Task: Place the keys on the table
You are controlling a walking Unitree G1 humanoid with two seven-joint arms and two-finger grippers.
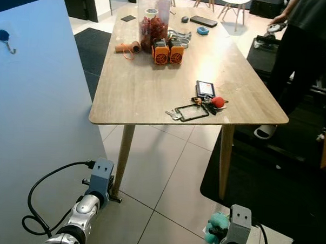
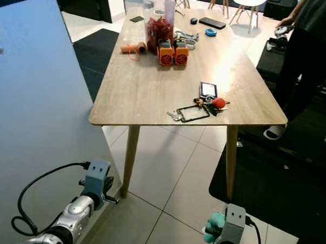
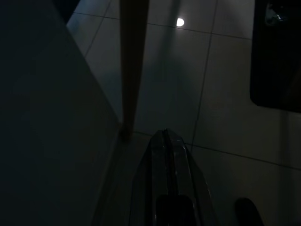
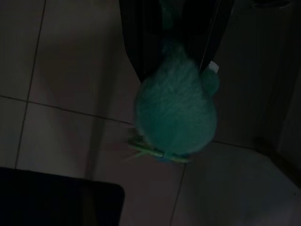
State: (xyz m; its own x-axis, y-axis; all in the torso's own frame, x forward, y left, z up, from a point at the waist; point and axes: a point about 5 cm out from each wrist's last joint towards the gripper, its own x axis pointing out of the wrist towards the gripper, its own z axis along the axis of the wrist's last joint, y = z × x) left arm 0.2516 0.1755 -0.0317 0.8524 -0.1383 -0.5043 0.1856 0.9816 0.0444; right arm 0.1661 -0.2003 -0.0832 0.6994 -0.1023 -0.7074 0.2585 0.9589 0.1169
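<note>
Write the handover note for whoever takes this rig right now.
Right gripper: in the air, well above the floor, shut on a teal fluffy keychain; the keys themselves cannot be made out.
Left gripper: idle, shut, empty, near the table leg.
Wooden table: ahead, already carrying another key bunch with a red ball, a jar and orange devices.
Done: keychain in hand.
Left: lift it and set it on the table.

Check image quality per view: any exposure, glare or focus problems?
Left and right eye views: well lit and sharp, bright glare on the far end of the table. Left wrist view: very dark, left gripper barely made out over floor tiles. Right wrist view: dim, fuzzy teal keychain soft and blurred.
</note>
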